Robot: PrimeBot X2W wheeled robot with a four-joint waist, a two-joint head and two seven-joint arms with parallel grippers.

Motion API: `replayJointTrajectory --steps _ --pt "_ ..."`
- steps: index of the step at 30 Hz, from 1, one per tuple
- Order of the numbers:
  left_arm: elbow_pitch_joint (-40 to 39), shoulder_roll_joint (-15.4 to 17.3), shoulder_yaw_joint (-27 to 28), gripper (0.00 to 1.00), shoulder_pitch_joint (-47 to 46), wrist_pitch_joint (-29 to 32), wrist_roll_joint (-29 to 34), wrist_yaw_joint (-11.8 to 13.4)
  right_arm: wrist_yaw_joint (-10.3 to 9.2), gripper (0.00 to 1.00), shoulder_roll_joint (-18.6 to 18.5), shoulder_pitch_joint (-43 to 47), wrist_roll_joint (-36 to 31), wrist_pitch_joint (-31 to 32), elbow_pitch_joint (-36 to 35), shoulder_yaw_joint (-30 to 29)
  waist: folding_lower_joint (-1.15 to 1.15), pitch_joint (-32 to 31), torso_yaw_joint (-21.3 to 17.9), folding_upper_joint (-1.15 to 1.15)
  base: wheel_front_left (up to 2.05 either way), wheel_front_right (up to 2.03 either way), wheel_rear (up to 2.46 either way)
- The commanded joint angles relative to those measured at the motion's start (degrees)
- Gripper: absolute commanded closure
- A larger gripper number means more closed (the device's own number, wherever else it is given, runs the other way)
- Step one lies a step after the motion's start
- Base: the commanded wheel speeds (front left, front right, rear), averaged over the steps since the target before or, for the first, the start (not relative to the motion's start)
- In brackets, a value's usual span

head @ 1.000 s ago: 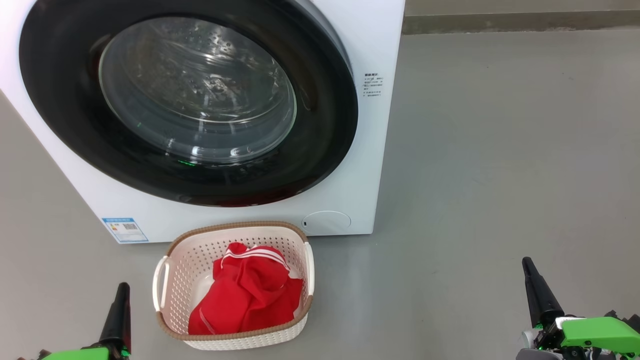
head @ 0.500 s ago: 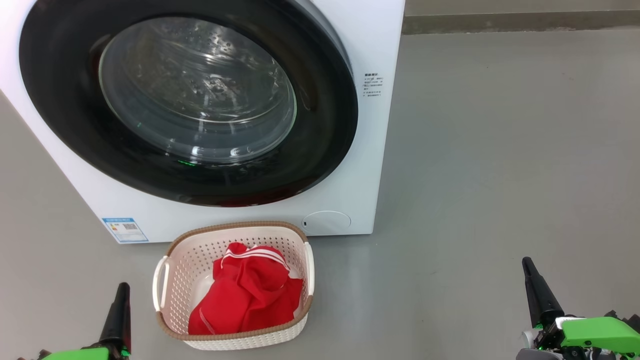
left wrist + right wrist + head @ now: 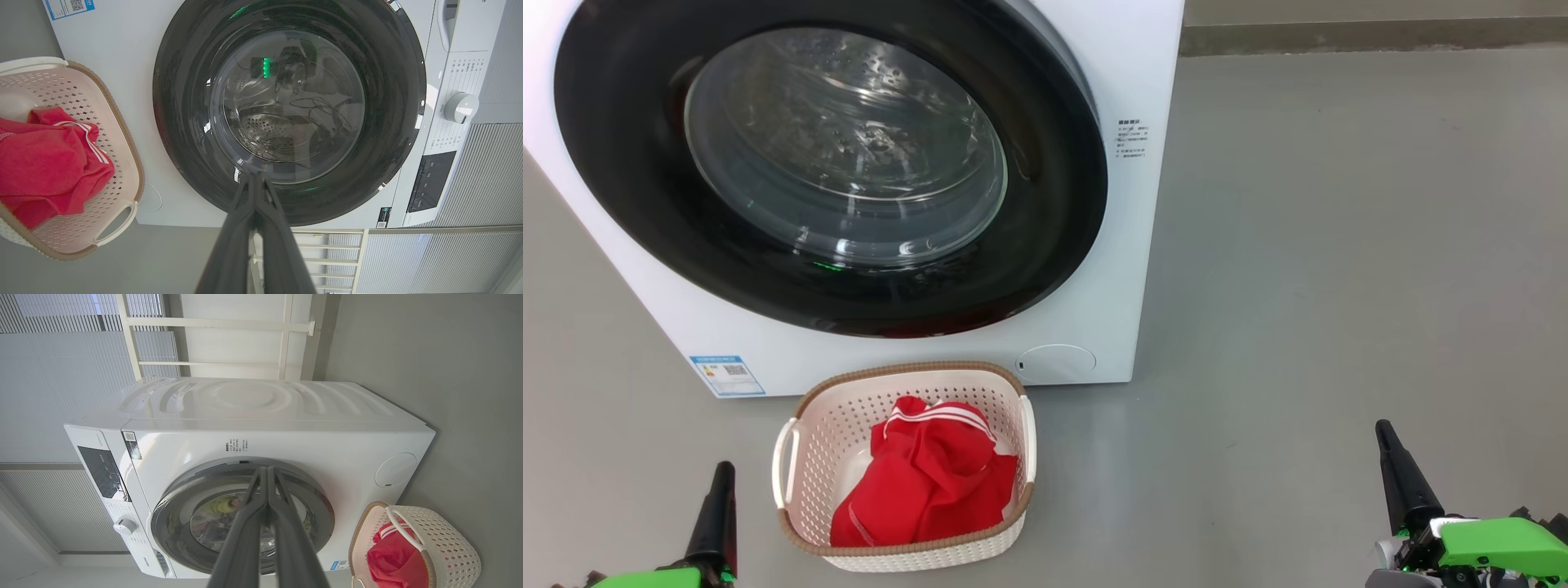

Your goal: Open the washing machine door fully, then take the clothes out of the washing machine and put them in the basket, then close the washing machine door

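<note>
The basket stands on the grey floor just in front of the washer, below its door. In it lie the red clothes, bunched toward its right side, white stripes on top, with some bare bottom showing at the left. The door is closed flat against the washer; through its glass the steel drum shows. The left claw and right claw hang low on either side of the basket, well apart from it, each pinched tight and holding nothing.
</note>
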Motion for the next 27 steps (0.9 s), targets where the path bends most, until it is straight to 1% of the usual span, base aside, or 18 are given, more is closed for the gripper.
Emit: replayJointTrajectory --steps 1,27 --pt "-1.54 0.91 1.90 1.00 -2.17 0.33 -0.20 -0.19 0.09 1.00 -0.18 -2.09 0.61 0.46 -1.74 1.29 0.00 0.00 0.00 0.00 0.00 0.00 0.00" --pt "-1.54 0.91 1.90 1.00 -2.17 0.33 -0.21 -0.19 0.09 1.00 -0.18 -2.08 0.62 0.45 -1.74 1.30 0.00 0.00 0.00 0.00 0.00 0.00 0.00"
